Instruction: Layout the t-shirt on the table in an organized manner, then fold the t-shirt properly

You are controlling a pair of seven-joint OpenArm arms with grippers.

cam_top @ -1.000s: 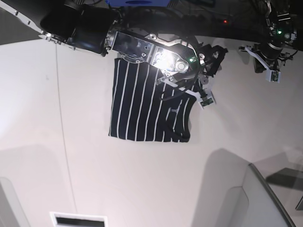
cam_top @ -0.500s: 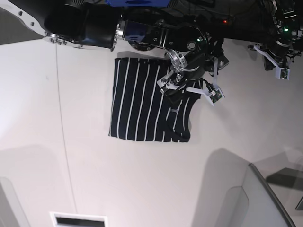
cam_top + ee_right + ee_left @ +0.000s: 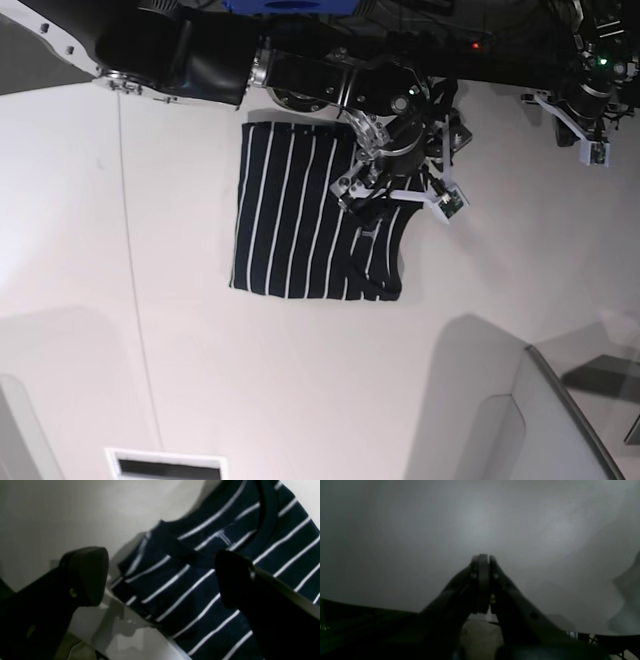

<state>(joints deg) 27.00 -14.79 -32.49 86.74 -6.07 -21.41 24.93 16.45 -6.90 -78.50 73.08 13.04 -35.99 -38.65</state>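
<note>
Currently the t-shirt (image 3: 315,215) is lying on the white surface (image 3: 150,330) as a compact striped rectangle, toward the far edge and beneath the right arm. Its collar end is sitting toward the right-hand side in the base view, where the cloth is bunching slightly instead of lying flat.

Right end effector (image 3: 160,577) is hovering just over that collar area with its jaws spread wide and nothing between them. In the right wrist view the neckband (image 3: 265,512) and a folded-over sleeve edge are showing between the two dark fingers (image 3: 87,575). Judgement: it is standing released above the rumpled corner because that is the part needing attention, either a fresh pinch or a smoothing pass.

Left end effector (image 3: 482,580) is clenched tight on nothing, parked over bare surface well apart from the garment. Judgement: it is being kept clear so the right arm has room.

Fold appears well advanced; the collar side is looking less tidy than the straight opposite edge.
</note>
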